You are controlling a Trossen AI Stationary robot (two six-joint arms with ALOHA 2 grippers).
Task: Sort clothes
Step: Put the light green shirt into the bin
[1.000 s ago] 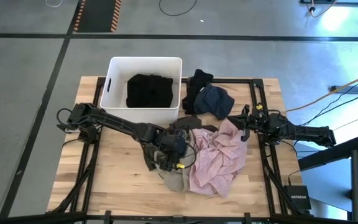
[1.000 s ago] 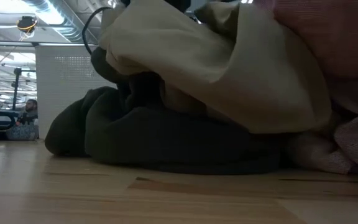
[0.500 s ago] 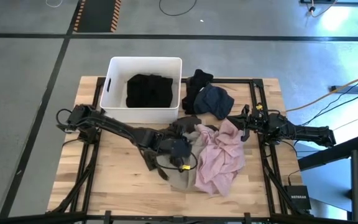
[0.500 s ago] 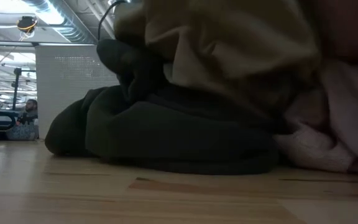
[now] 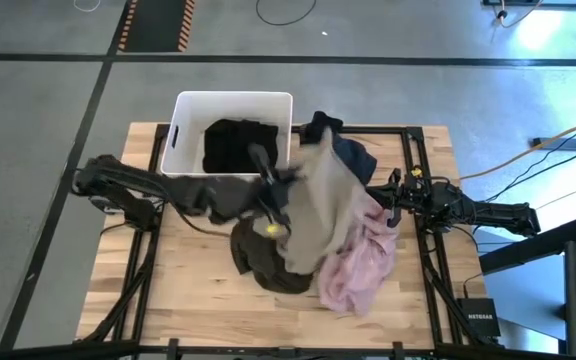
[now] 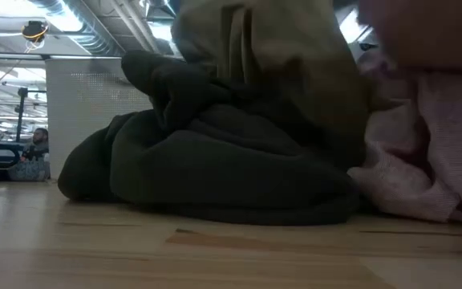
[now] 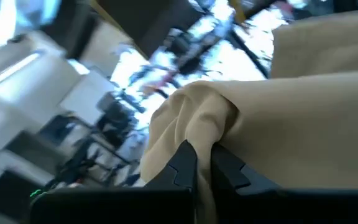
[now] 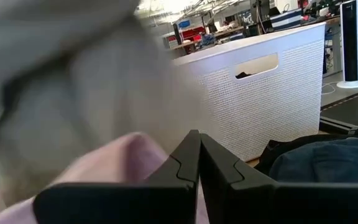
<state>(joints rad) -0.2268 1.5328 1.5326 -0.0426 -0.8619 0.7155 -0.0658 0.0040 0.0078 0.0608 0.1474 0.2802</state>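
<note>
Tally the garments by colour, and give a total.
Black: 2 (in the tub; behind the navy one)
Navy blue: 1
Pale pink: 1
Beige-grey: 1, lifted by the left gripper
Dark olive-grey: 1
Total: 6

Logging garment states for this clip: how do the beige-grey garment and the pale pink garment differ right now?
The beige-grey garment hangs lifted, pinched in the left gripper; the pale pink garment lies crumpled on the table, ungripped. The beige-grey one drapes over the pink one's upper part. Both are soft fabric. The right gripper waits shut nearby.
</note>
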